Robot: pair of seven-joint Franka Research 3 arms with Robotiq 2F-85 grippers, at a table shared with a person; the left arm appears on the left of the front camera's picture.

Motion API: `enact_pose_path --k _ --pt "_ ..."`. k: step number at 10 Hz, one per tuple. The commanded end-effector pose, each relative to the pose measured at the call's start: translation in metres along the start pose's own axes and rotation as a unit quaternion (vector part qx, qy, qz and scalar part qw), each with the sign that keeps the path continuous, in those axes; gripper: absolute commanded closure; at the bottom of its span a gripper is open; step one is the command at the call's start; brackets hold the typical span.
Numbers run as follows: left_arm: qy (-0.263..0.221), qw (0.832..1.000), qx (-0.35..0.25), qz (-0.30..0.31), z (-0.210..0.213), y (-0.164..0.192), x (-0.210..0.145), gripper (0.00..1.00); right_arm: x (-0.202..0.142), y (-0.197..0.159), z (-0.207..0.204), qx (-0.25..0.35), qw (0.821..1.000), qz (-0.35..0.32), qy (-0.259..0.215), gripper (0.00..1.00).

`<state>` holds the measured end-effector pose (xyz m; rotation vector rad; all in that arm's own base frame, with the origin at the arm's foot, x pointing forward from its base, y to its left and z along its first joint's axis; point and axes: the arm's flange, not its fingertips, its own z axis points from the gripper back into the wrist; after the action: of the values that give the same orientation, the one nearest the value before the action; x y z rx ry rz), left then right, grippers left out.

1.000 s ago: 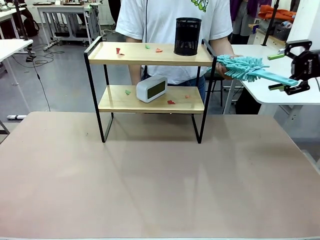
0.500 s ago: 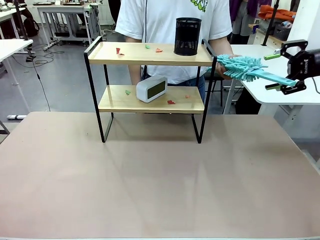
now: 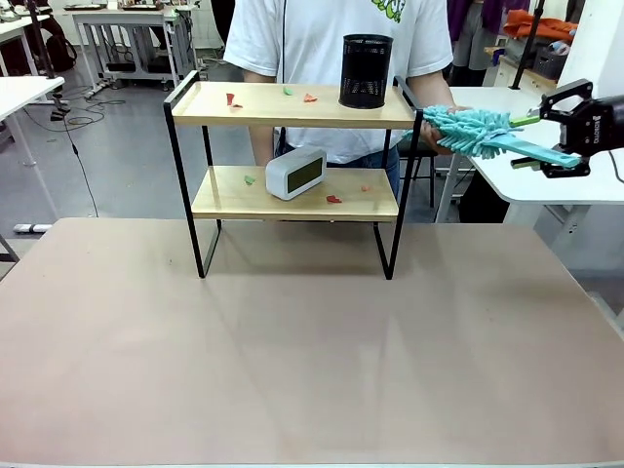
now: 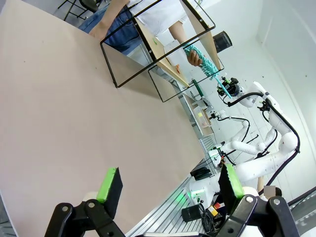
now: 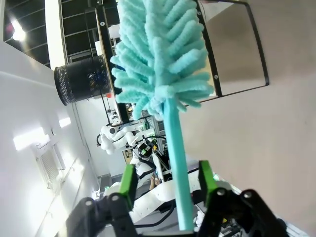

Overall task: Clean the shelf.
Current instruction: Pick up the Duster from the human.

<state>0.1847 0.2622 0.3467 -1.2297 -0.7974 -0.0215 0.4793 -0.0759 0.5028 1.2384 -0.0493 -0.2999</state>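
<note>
**Desk:** Hazards first.

**Operator:** I judge the main risk to be a failed handover. My right gripper (image 5: 168,180) straddles the handle of the teal duster (image 5: 163,74) with its jaws half-wide. A gap shows on each side of the handle, so nothing is clamped. The person's hand (image 3: 436,136) holds the fluffy end just off the right end of the shelf (image 3: 263,105). If that hand lets go before my pads bite, the duster falls. A grip this near the handle's tip may also let the head sag or twist. A loose sweep could tip the black mesh pen holder (image 3: 366,70) on the top board or shove the white clock (image 3: 295,173) on the lower one.

**Desk:** Shelf against gripper?

**Operator:** The shelf stands upright in front of the person, with paper scraps (image 3: 232,98) on both boards. My right gripper hangs well to the right of it, at about top-board height. My left gripper (image 4: 169,182) is wide open and empty, well apart on the shelf's near side.
</note>
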Motion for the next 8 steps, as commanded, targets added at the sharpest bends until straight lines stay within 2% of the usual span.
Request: enact_pose_path --k 1,2,3,4,8 --pt "-0.01 1.0 -0.008 -0.014 -0.0004 -0.0005 0.0003 0.0 0.0034 0.0058 -0.006 0.01 1.0 -0.009 -0.016 1.0" --pt "-0.01 1.0 -0.008 -0.014 -0.0004 -0.0005 0.0003 0.0 0.004 0.0054 -0.006 0.011 1.0 -0.009 -0.016 1.0" --pt "-0.01 1.0 -0.008 -0.014 -0.0004 -0.0005 0.0003 0.0 0.0046 0.0052 -0.0057 0.012 1.0 -0.01 -0.016 0.96" --pt "-0.01 1.0 -0.008 -0.014 -0.0004 -0.0005 0.0003 0.0 0.0054 0.0049 -0.0051 0.011 1.0 -0.01 -0.018 1.0" --pt "-0.01 1.0 -0.008 -0.014 -0.0004 -0.0005 0.0003 0.0 0.0059 0.0006 -0.0015 0.014 1.0 -0.011 -0.02 1.0"
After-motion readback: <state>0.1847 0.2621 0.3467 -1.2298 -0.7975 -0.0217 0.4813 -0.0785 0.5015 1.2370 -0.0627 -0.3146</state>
